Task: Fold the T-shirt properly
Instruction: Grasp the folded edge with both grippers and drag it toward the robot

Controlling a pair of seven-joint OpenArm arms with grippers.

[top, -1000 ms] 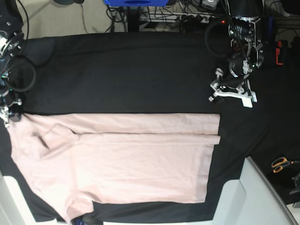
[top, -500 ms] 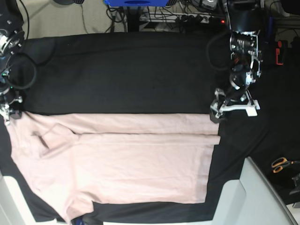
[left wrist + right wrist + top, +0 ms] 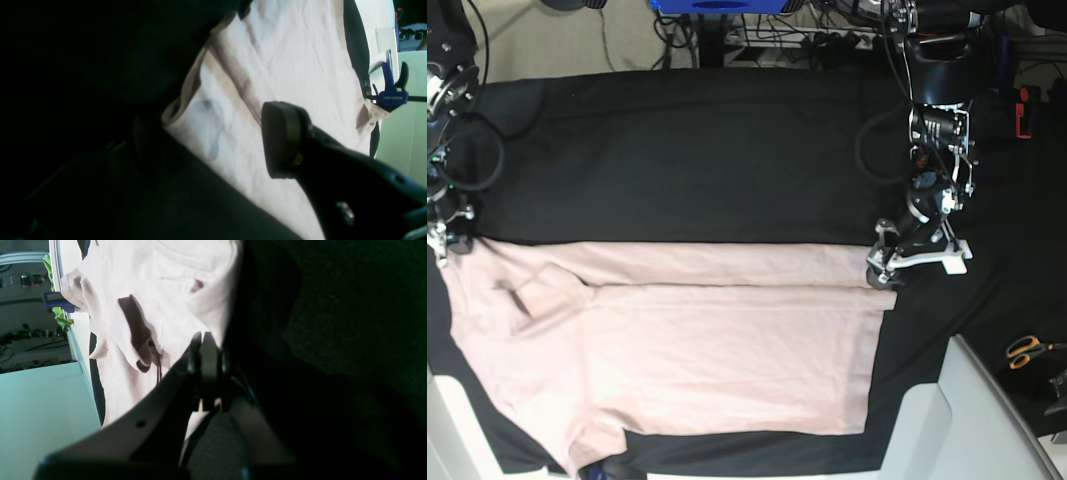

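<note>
The T-shirt (image 3: 677,345) lies flat on the black cloth (image 3: 687,150), covering the near half of that cloth. You see one long fold running across the shirt's width just below its far edge, and a short sleeve (image 3: 537,290) turned over onto the body at the shirt's left end in the base view.

Your left gripper (image 3: 917,262) sits at the shirt's far right corner in the base view. Its jaws stand apart: from the left wrist camera you see one dark finger pad (image 3: 282,140) above the pale fabric, and the shirt's corner hem lies beside it with open space between. The opposite finger is lost in shadow, so you cannot tell whether it touches the fabric. Nothing is gripped.

Your right gripper (image 3: 449,240) is at the shirt's far left corner in the base view. From the right wrist camera, its fingertips (image 3: 205,350) are pressed together at the shirt's edge; the view is dark there, and the jaws appear to pinch the hem between them.

A blue clamp (image 3: 390,88) is fixed at the cloth's edge beyond the shirt. Orange-handled scissors (image 3: 1027,350) lie on the cloth well to the right of the shirt
</note>
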